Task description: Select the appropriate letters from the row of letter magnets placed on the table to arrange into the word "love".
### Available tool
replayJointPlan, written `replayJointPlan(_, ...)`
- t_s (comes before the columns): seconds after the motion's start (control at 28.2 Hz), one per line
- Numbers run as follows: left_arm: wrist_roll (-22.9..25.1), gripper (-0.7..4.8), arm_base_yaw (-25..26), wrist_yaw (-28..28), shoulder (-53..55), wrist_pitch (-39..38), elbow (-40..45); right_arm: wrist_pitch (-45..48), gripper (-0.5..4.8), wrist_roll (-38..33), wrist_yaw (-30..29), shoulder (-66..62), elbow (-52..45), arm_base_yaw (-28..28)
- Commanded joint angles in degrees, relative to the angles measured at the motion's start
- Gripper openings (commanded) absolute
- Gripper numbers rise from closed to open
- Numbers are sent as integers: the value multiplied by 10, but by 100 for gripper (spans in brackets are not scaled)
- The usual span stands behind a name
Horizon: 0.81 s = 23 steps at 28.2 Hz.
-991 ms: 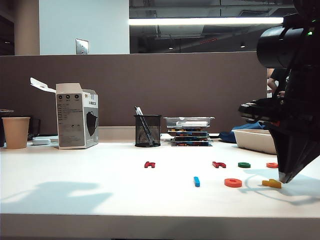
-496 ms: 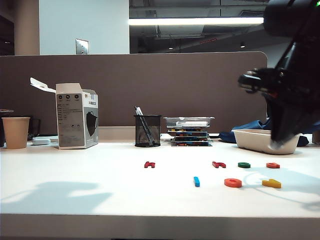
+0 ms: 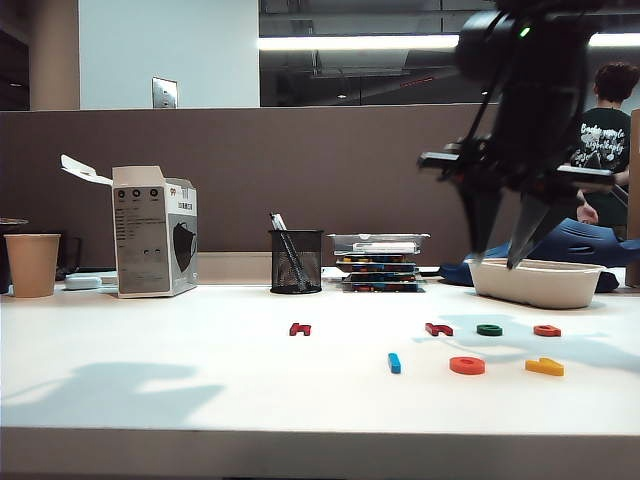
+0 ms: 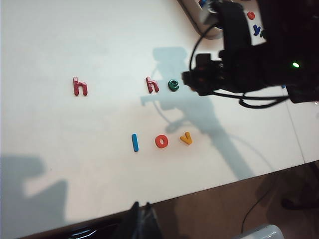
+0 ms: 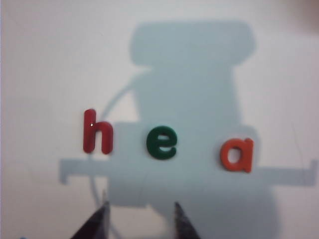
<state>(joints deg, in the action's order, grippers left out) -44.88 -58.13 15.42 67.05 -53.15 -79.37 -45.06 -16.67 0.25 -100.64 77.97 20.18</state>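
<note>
Exterior view: blue bar (image 3: 394,363) lengthwise toward camera.

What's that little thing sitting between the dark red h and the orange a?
A green letter e lies between the dark red h and the orange a, touching neither; the right wrist view shows it best.

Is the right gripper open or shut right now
Open. The right gripper hangs above the table, its two fingers apart with nothing between them.
</note>
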Motion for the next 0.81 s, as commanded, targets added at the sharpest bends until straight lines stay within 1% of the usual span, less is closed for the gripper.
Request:
replayJointPlan(0.04, -1, -5, -1, 2, -1, 5, -2, -16, 164, -3, 14, -39, 34, 1)
replayJointPlan(0.14, -1, -5, -1, 2, -1, 5, -2, -20, 164, -3, 27, -69, 52, 3)
replayJointPlan(0.39, -1, -5, -1, 2, -1, 5, -2, -19, 164, -2, 29, -106, 59, 2)
replayJointPlan(0.67, -1, -5, -1, 2, -1, 5, -2, 1, 163, -2, 29, -116, 59, 2)
replayJointPlan(0.81, -1, -5, -1, 2, -1, 5, -2, 3, 163, -2, 44, -116, 59, 2)
